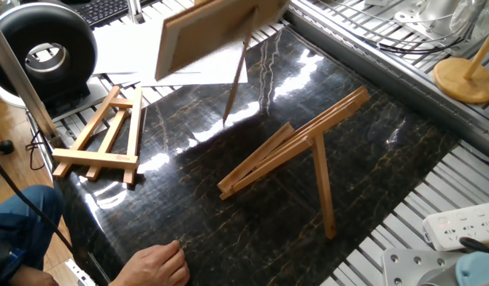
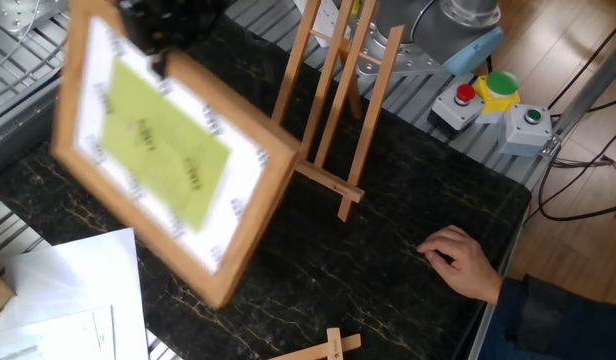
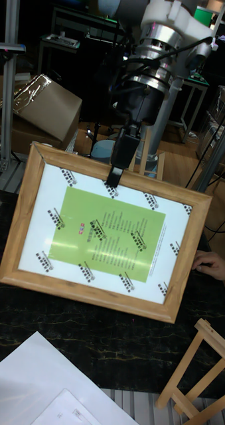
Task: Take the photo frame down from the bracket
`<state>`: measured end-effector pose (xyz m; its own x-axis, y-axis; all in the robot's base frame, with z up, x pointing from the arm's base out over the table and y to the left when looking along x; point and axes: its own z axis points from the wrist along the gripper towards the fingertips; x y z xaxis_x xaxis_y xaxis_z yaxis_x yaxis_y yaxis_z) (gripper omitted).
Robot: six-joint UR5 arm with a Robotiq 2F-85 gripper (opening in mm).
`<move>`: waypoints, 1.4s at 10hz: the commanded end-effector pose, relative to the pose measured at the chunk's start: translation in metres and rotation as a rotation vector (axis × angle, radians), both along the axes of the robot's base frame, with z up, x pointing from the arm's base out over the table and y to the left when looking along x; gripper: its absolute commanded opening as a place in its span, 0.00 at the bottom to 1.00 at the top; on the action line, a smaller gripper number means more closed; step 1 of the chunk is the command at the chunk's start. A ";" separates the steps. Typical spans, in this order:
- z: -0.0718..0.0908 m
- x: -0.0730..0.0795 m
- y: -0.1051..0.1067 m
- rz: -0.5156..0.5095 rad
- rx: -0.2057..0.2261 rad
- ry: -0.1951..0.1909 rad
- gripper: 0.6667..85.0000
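Observation:
The photo frame (image 3: 105,239) hangs tilted in the air, its light-wood border around a green printed sheet. My gripper (image 3: 116,174) is shut on its top edge. In the other fixed view the photo frame (image 2: 168,165) is blurred and sits left of the bracket (image 2: 333,100), apart from it, with the gripper (image 2: 160,58) above. In one fixed view the photo frame's tan back (image 1: 213,36) and dangling strut leg (image 1: 235,79) show at the top, and the bracket (image 1: 300,147) stands bare on the dark marble table (image 1: 371,135). The gripper is out of that view.
A smaller folded easel (image 1: 102,139) lies at the table's left end. A person's hand (image 2: 463,260) rests on the table near the front edge. White paper sheets (image 2: 68,290) lie beside the frame. Button boxes (image 2: 488,100) sit beside the bracket.

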<state>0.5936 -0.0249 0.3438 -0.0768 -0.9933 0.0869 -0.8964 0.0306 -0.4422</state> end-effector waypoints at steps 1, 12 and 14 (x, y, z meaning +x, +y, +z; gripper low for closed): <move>-0.022 0.020 0.001 0.002 0.019 0.008 0.00; -0.095 -0.056 0.015 -0.178 0.140 0.314 0.00; -0.098 -0.064 0.015 -0.177 0.131 0.341 0.00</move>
